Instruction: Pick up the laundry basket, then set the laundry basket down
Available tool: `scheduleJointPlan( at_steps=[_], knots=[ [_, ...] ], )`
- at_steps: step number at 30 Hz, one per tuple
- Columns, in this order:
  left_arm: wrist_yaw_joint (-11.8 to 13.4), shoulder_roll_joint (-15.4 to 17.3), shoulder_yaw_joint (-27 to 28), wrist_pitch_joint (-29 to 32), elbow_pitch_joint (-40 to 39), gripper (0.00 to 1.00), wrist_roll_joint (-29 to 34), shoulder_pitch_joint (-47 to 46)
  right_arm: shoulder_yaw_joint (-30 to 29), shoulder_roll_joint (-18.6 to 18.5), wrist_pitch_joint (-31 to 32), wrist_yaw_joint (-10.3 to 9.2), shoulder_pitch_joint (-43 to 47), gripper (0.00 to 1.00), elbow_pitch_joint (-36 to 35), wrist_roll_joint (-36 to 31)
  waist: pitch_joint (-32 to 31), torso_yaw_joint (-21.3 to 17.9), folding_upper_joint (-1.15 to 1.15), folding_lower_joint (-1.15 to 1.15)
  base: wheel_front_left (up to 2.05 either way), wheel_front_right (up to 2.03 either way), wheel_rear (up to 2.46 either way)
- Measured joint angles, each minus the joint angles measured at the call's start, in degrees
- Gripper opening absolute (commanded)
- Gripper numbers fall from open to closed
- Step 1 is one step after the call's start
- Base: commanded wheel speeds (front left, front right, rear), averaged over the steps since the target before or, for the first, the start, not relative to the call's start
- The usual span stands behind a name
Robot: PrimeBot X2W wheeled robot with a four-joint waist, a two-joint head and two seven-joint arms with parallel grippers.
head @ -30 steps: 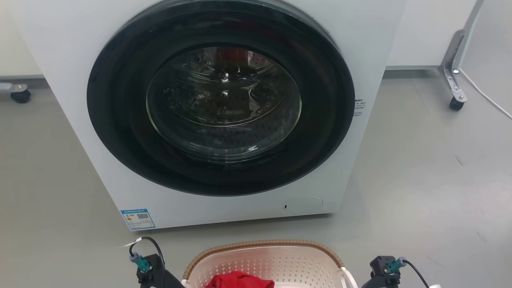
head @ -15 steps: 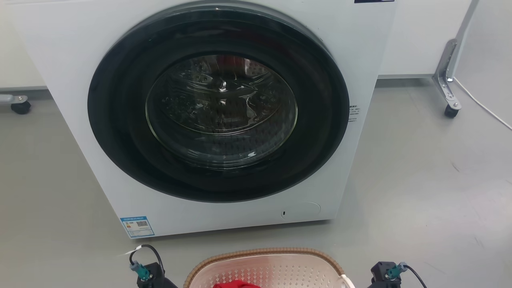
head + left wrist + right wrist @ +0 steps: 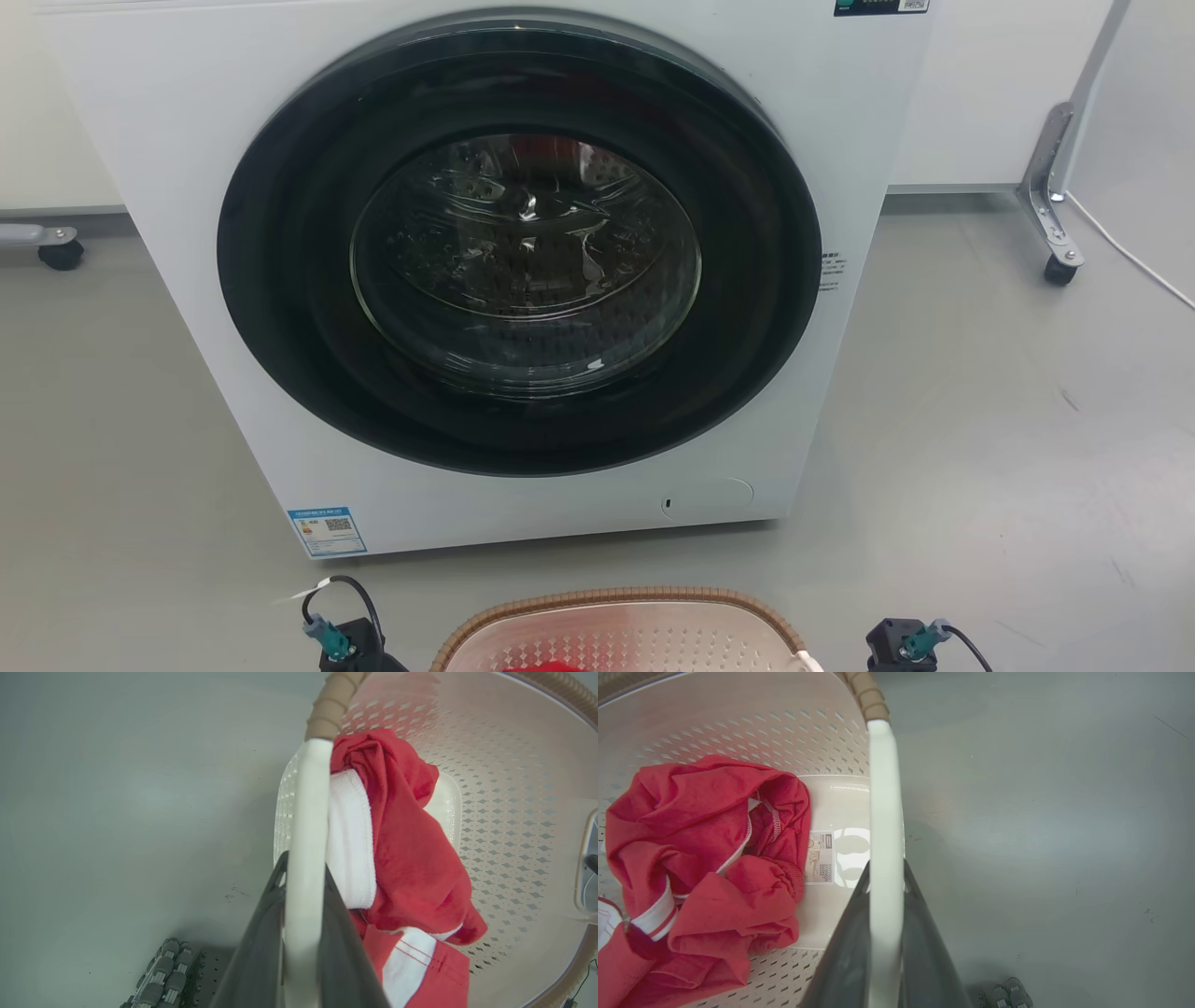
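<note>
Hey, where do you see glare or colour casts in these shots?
Head view: bright reflections streak the washing machine door glass. Right wrist view: a glare patch whitens the bottom of the laundry basket. Left wrist view: the red garment tints the basket wall pink.

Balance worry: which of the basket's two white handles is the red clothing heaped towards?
The handle in the left gripper: red clothing lies just inside it. By the right gripper's handle, bare bottom and a label show.

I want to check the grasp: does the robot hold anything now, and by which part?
Yes, the laundry basket. The left claw is shut on its left handle, and the right claw on its right handle, both white side handles.
</note>
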Motion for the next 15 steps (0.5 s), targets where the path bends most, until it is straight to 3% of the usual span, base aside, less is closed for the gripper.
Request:
scheduleJointPlan(
  at_steps=[15],
  knots=[
    [0.0,0.0,-0.43,0.05,-0.13,0.0,-0.52,0.01,0.9,-0.34,0.2,0.0,0.03,0.0,-0.25,1.22,-0.04,0.4,0.0,0.0,0.0,0.0,0.0]
  ],
)
